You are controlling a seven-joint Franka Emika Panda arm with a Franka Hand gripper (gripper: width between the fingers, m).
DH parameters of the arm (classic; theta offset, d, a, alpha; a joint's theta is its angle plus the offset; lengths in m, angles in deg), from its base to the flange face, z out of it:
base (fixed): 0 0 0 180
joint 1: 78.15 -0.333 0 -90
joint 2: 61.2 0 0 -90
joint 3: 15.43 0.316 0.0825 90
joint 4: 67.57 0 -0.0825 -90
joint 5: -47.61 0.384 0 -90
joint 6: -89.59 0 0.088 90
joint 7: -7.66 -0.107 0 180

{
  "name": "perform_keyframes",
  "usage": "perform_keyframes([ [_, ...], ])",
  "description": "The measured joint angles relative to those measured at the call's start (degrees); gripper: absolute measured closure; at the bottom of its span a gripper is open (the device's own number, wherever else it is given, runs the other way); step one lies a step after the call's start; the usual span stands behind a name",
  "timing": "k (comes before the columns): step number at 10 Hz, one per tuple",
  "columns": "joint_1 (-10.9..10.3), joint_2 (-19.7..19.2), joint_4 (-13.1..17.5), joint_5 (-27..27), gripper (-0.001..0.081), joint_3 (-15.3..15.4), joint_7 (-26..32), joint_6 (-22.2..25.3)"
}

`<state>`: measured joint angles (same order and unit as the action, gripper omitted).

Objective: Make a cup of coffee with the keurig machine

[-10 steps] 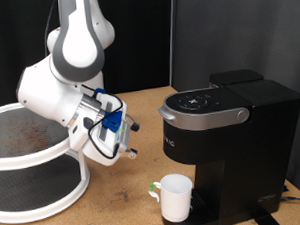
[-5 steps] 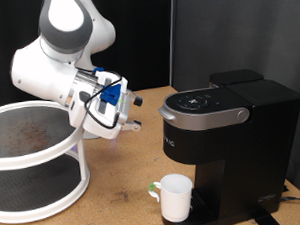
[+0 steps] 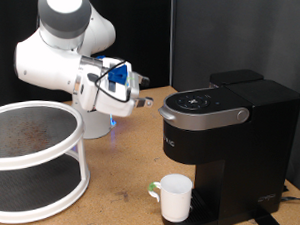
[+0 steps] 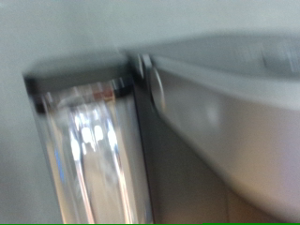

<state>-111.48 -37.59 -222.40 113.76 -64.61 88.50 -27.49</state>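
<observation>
The keurig machine [image 3: 231, 139] stands at the exterior view's right, lid down, with its grey-silver lid handle [image 3: 202, 114] facing left. The cup [image 3: 175, 197] sits on the drip tray under the spout. My gripper [image 3: 142, 100] hangs in the air just left of the lid handle, at about lid height, pointing at the machine, with nothing seen in it. The wrist view is blurred. It shows the machine's grey lid [image 4: 225, 103] close up, beside a shiny upright part [image 4: 84, 150]. No fingers show there.
A white round two-tier stand [image 3: 37, 162] fills the exterior view's left. A small greenish thing [image 3: 152, 188] is on the cup's handle, at the cup's left side. A dark curtain hangs behind the machine.
My gripper has risen from low over the table and swung to the right, towards the machine's lid handle. The cup and the machine have not moved.
</observation>
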Motion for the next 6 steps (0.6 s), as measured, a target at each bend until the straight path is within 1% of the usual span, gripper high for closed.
perform_keyframes([
  [1,0.2,2.5,-0.1,0.1,0.0001,1.2,0.5,-0.9],
  [3,0.7,7.4,-0.2,0.7,0.0001,4.8,0.3,-4.3],
  [6,1.0,13.1,0.2,1.5,0.0001,9.9,-4.5,-8.1],
])
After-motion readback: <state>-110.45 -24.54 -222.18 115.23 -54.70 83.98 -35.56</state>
